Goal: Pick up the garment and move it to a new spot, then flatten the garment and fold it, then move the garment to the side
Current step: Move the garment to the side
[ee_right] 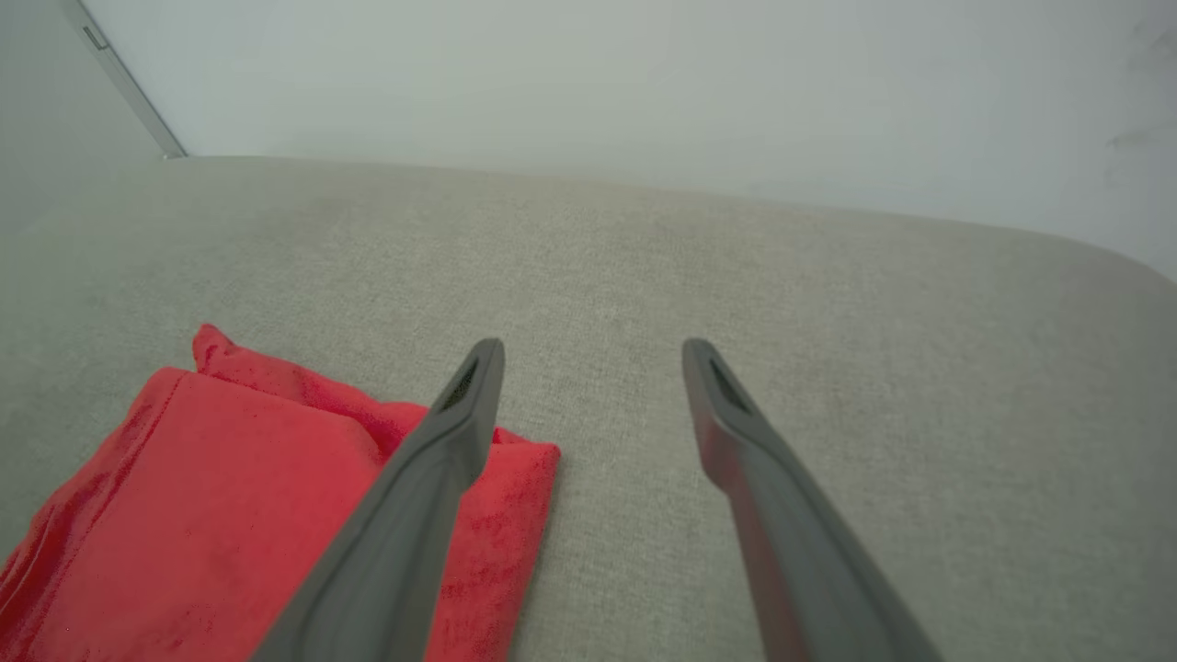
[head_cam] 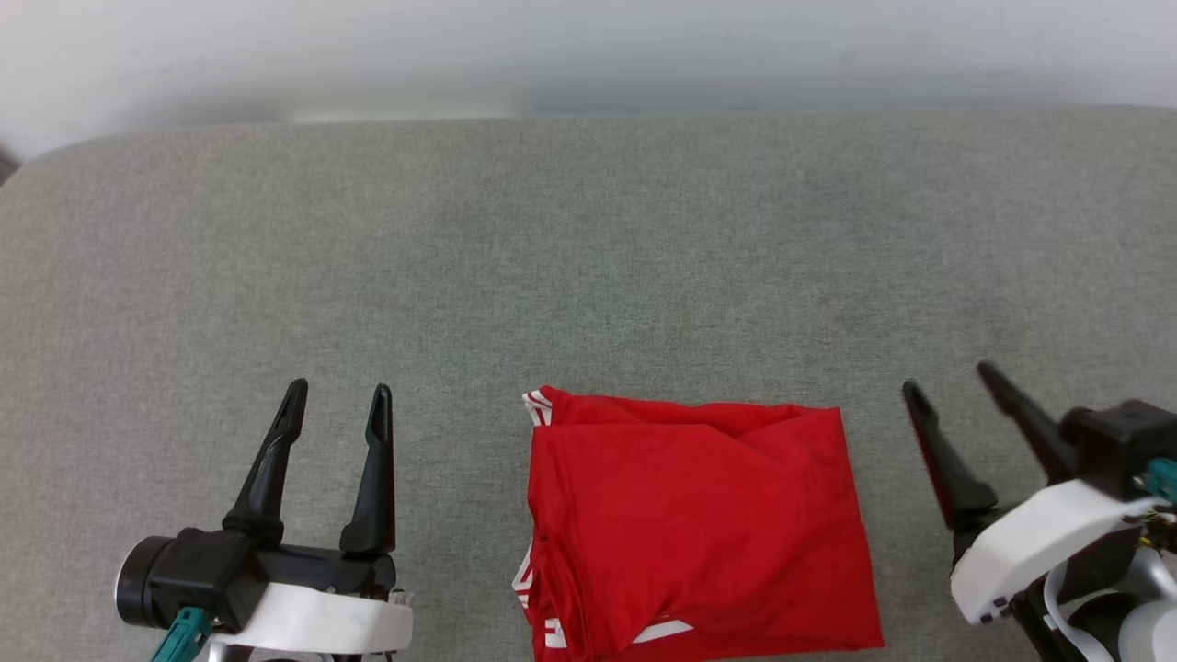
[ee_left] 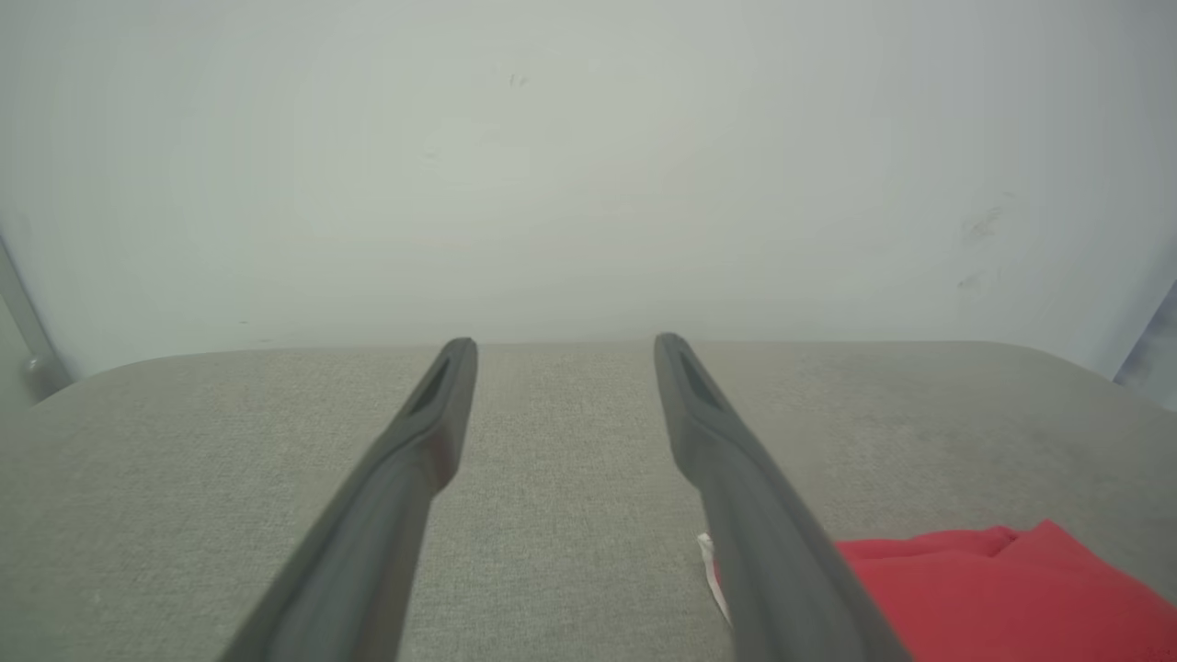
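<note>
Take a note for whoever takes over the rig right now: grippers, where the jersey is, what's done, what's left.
Left gripper: jaws open, empty, to the left of the jersey, apart from it.
Right gripper: jaws open, empty, to the right of the jersey, apart from it.
Jersey: lies folded into a compact red rectangle on the grey pad, between the two grippers, near the front edge.
Done: the fold looks finished.
Left: probably only moving the jersey to the side; nothing is gripped yet.

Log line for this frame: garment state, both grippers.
garment: folded, flat on grey surface | left gripper: open, empty | right gripper: open, empty
</note>
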### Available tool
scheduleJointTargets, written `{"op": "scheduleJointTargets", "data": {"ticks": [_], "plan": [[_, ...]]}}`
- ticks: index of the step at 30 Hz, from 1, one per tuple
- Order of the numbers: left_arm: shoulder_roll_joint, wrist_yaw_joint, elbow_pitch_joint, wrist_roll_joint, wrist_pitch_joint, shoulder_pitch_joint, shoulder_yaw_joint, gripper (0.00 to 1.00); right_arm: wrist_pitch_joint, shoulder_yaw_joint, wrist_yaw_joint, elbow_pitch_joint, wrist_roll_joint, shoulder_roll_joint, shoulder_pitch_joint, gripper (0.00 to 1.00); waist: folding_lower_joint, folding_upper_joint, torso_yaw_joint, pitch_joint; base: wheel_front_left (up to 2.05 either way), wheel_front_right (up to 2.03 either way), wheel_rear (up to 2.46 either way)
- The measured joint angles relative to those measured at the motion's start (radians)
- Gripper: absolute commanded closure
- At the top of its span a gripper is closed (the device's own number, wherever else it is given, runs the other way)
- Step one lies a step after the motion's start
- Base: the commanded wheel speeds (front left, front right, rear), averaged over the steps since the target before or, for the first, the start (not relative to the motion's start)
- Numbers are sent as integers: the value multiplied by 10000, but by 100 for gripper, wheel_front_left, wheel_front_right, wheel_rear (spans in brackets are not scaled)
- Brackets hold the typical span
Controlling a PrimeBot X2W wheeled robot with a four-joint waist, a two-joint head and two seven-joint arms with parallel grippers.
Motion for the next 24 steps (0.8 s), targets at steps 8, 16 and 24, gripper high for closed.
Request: {"op": "scheduleJointTargets", "data": {"ticks": [8, 16, 24], "plan": [[-4, 0, 58, 33, 0, -252, -150, 0, 5160, 351, 0, -1133, 1854, -522, 236, 0, 0, 0, 269, 537, 0, 0, 0], [-48, -2, 263, 69, 0, -622, -489, 0, 7729, -40, -2, -1095, 1469, -228, 296, 0, 0, 0, 809, 1010, 0, 0, 0], [-71, -2, 384, 69, 0, -724, -573, 0, 7979, 391, -4, -192, 1014, 102, 4, 0, 0, 0, 1280, 1233, 0, 0, 0]]}}
